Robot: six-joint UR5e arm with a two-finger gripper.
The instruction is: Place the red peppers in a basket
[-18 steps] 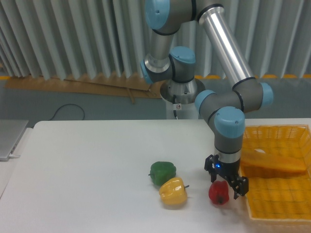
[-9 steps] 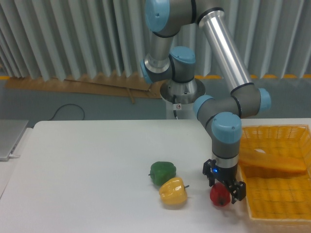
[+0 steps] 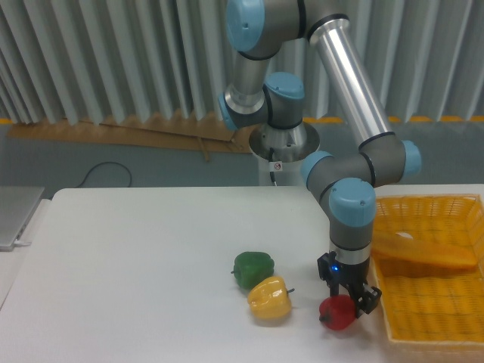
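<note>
gripper (image 3: pixel 346 296) fingers straddle the red pepper (image 3: pixel 336 313) directly beneath, grip unclear.

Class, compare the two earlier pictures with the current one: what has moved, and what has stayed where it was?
The gripper, already over the red pepper, came down around it. The pepper has shifted slightly left and toward the camera; a firm grasp cannot be confirmed. The green pepper, yellow pepper and basket stayed put.
</note>
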